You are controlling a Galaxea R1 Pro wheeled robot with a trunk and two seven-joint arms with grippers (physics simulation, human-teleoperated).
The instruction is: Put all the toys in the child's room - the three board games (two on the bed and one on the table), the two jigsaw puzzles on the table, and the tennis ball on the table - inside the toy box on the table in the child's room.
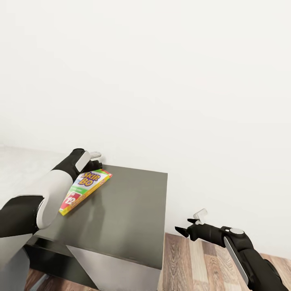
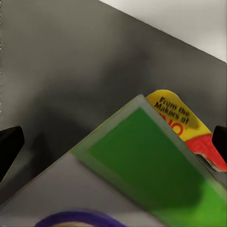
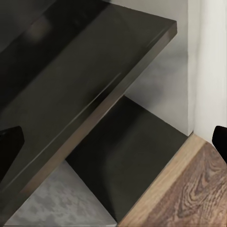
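One white wall (image 1: 161,72) takes up most of my head view, from nine o'clock round to three, and it leaves no room beyond the far edge of the dark-grey cabinet top (image 1: 121,214). That top is the one work surface I see: its near edge runs toward five o'clock and its right edge drops off at about four o'clock to the wood-plank floor (image 1: 190,262), where there is open room for my right arm.

One board game (image 1: 83,190) is in sight, the yellow-green box with big purple letters. It sits at about eight o'clock near the top's far left corner, and I cannot tell whether it lies on the surface or just above it. My left arm covers its left end.

My left gripper (image 1: 95,158) is at the box's far end, up by the wall; in the left wrist view its dark fingertips (image 2: 9,146) stand wide apart at the frame edges, with the box's green side (image 2: 151,165) blurred and close between them.

My right gripper (image 1: 186,230) hangs at five o'clock, off the cabinet's right edge over the floor, fingers spread and holding nothing. Its wrist view looks along the cabinet's edge (image 3: 94,109); the space underneath is dark and hard to read.
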